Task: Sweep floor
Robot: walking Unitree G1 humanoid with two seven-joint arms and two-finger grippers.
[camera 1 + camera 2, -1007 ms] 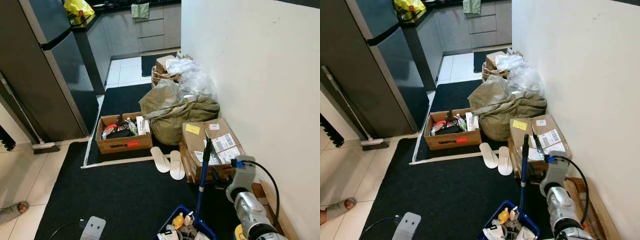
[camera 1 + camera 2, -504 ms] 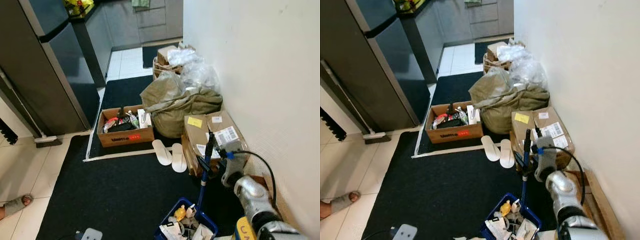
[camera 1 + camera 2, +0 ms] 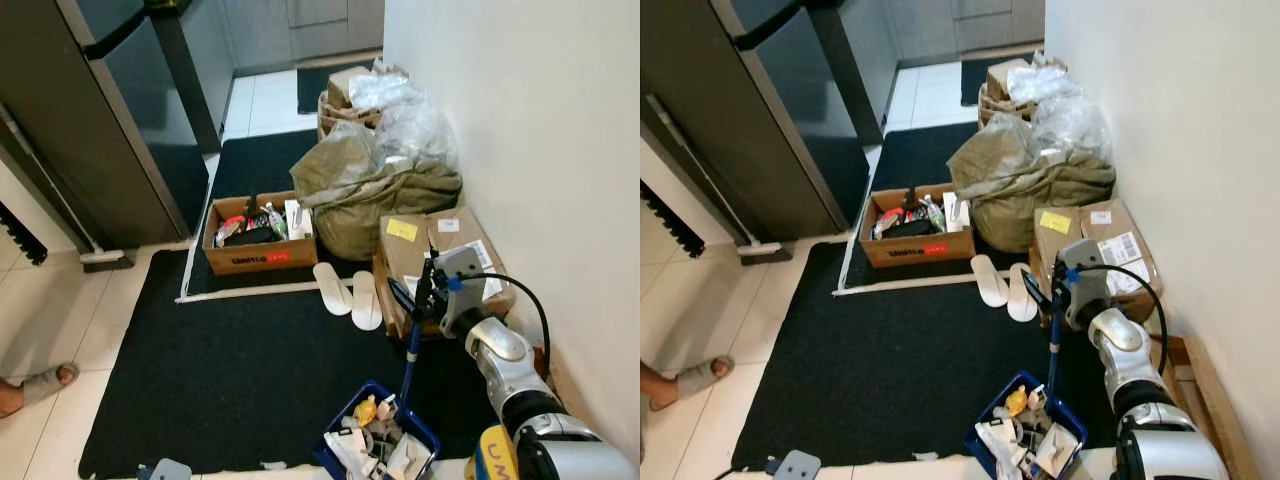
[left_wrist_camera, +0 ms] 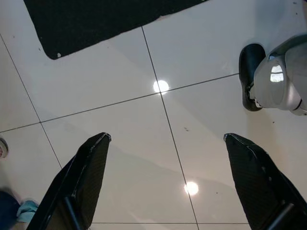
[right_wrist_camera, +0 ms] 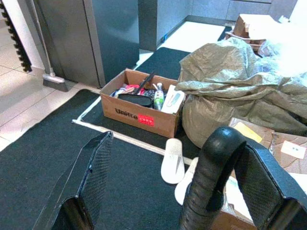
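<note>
A long-handled blue dustpan (image 3: 428,432), full of litter, stands on the black mat (image 3: 240,370). Its blue pole (image 3: 410,350) rises to a black grip (image 5: 216,148). My right gripper (image 3: 424,292) is at that grip, open; in the right wrist view the grip stands between the two fingers, close against one finger (image 5: 264,182). A broom (image 3: 58,205) leans on the fridge at the left, its head (image 3: 104,258) on the tiles. My left gripper (image 4: 165,139) hangs open over bare white tiles.
A cardboard box of bottles (image 3: 258,235), two white slippers (image 3: 350,295), an olive sack (image 3: 375,190) and taped parcels (image 3: 445,250) line the wall side. The fridge (image 3: 90,110) stands at left. A person's sandalled foot (image 3: 38,385) rests on the tiles.
The camera has tilted and shifted. My right gripper has come forward from beside the pole up to its black grip. The person's foot stays at lower left.
</note>
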